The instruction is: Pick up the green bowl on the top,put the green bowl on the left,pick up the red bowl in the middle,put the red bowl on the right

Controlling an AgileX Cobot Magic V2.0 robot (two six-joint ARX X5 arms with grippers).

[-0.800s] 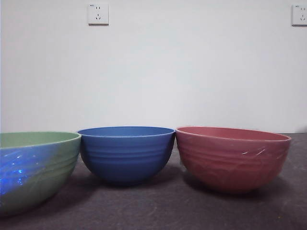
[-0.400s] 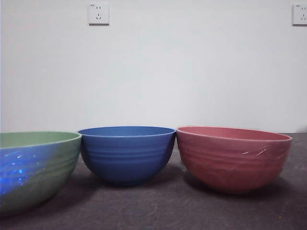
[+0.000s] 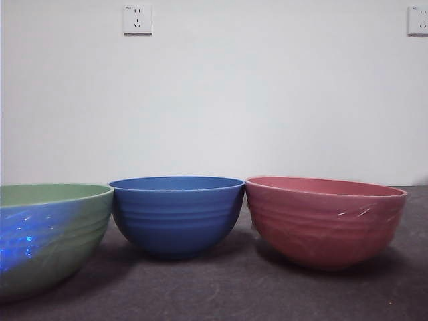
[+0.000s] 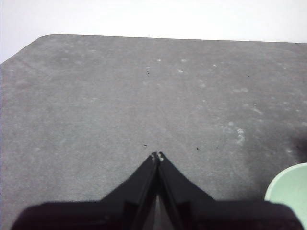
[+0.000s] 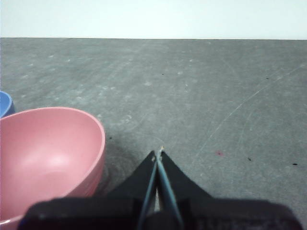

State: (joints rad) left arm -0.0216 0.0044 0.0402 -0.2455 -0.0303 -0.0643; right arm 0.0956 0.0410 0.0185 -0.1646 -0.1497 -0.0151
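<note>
The front camera sat low and close, facing the wall across the bench (image 3: 221, 294), while each wrist camera looked down over it, sharing the red bowl (image 5: 45, 153) and green bowl (image 4: 290, 191).

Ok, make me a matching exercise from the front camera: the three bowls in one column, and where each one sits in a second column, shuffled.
Things:
1. green bowl
2. blue bowl
3. red bowl

Places in the front view:
A. middle of the row
B. right end, whole bowl in view
C. left end, cut off by the picture's edge

Pairs: 1-C, 2-A, 3-B
</note>
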